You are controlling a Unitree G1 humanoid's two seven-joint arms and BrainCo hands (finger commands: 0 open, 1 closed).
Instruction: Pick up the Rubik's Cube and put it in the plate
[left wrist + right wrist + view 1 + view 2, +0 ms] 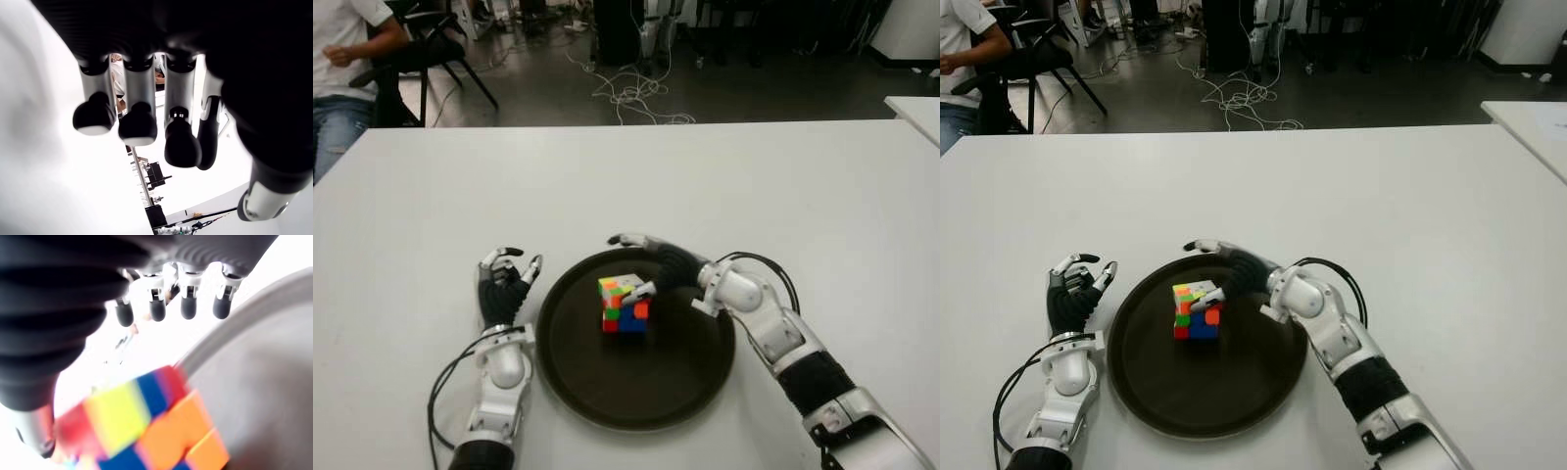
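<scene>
The Rubik's Cube (625, 305) stands inside the dark round plate (680, 377), a little behind its middle. My right hand (651, 262) reaches over the plate's far right rim; its fingers stretch out past the cube and over the rim, holding nothing. Its thumb tip sits at the cube's upper right corner. In the right wrist view the cube (146, 426) is close under the palm, with the fingers (188, 306) spread well away from it. My left hand (504, 279) shows on the table just left of the plate, fingers loosely bent and holding nothing.
The white table (754, 186) stretches wide beyond the plate. A seated person (337, 69) and a chair (431, 54) are at the far left, past the table edge. Cables (631, 93) lie on the floor behind. Another table corner (915, 108) shows at right.
</scene>
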